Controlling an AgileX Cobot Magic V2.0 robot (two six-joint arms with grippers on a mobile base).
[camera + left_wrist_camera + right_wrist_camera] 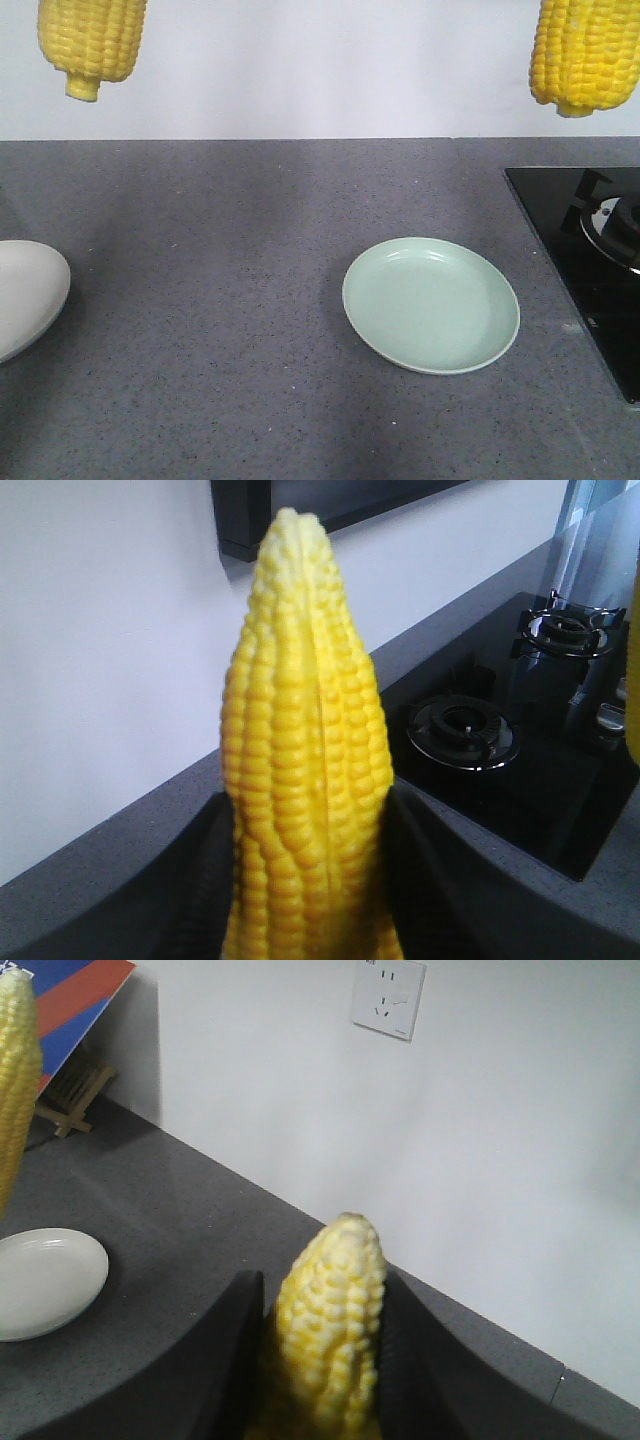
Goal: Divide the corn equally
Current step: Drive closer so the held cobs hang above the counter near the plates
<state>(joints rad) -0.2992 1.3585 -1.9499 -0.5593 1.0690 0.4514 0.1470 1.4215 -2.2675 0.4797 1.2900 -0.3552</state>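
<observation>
High above the counter (pixel 200 380), each gripper pinches one cob between its fingers: left gripper (pixel 305 830) grips the left cob (pixel 92 45); right gripper (pixel 320 1310) grips the right cob (pixel 585 55); best lower one flat onto the white plate (pixel 25 295), the other onto the green plate (pixel 431 305); let go low, lest they roll.

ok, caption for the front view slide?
The left corn cob and right corn cob hang stub-down; empty green plate and white plate sit on counter.
</observation>
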